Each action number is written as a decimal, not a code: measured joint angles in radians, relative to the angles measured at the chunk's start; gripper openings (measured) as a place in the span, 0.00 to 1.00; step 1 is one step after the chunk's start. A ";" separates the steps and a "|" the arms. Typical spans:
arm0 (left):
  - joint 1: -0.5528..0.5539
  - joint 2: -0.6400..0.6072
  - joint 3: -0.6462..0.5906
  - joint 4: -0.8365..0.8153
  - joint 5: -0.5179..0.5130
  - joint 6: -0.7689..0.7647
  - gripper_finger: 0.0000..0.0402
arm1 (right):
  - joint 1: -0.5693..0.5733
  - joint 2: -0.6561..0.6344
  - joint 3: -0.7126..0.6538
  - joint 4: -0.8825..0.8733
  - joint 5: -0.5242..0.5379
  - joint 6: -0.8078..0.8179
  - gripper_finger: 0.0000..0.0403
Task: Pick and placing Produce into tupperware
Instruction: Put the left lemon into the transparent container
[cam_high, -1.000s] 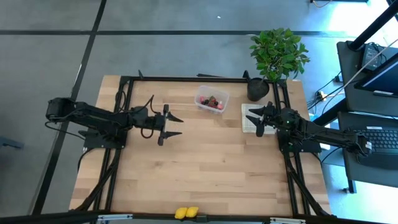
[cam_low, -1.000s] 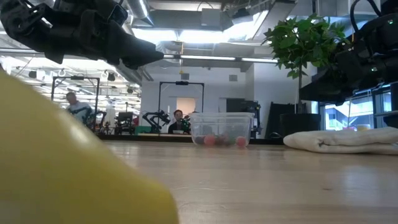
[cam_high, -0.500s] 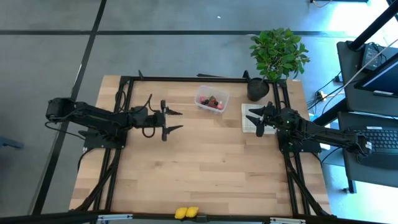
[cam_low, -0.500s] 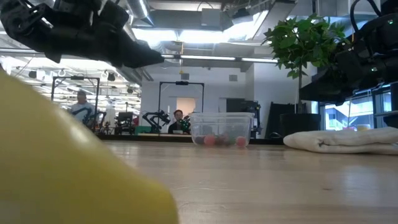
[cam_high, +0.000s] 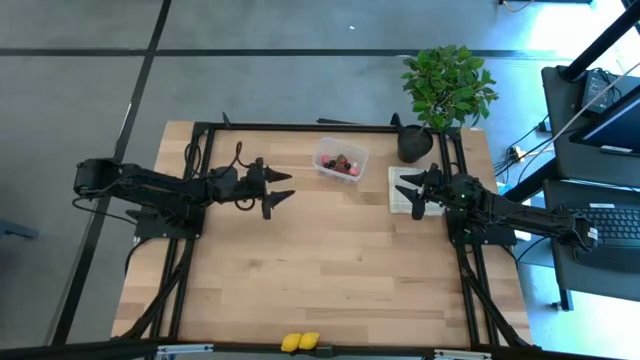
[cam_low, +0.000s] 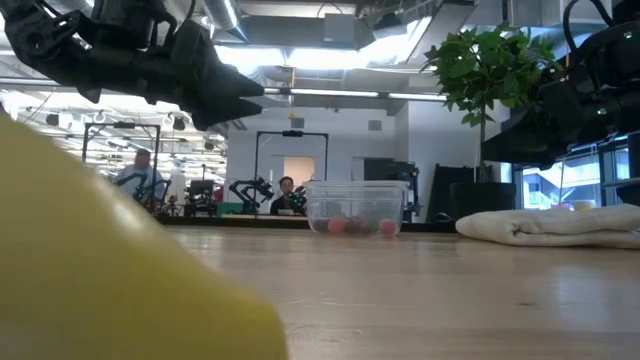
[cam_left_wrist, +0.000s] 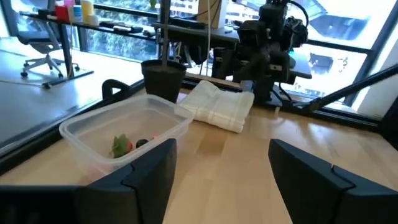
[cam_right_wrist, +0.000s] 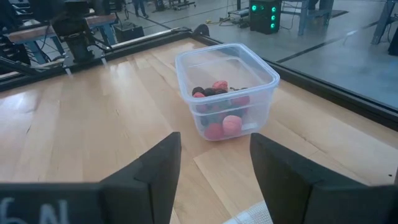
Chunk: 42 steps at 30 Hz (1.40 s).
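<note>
Two yellow produce pieces (cam_high: 300, 341) lie touching at the near edge of the desk (cam_high: 330, 270), well apart from everything else; the rest of the produce, red and dark berries (cam_right_wrist: 214, 115), sits in the tupperware (cam_high: 340, 160) near the far edge.

Change over the last second: my left gripper (cam_high: 278, 189) has drawn back toward its base and swung its tips toward the tupperware; its jaws stand parted as before, holding nothing. Box contents look the same. My read: no pick under way, and the lemons remain to be fetched.

My right gripper (cam_high: 408, 193) has not moved; it hangs over the folded cloth (cam_high: 399, 190), jaws parted and empty, beside the plant pot (cam_high: 414, 143).

Room: bare wood across the whole middle and near half. Lemons sit hard against the near rim, so a descent there leaves little margin. Black frame rails (cam_high: 190, 270) run along both sides.
</note>
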 joint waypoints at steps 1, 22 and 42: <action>-0.001 0.000 0.000 0.000 0.009 0.014 0.62 | 0.000 0.000 0.000 0.000 0.000 0.000 0.48; -0.481 0.001 0.269 -0.466 -0.161 0.376 0.62 | 0.000 0.000 0.000 0.000 0.000 0.001 0.48; -0.886 0.346 0.771 -1.108 -0.429 -0.093 0.62 | 0.000 0.000 0.000 0.000 0.000 0.001 0.48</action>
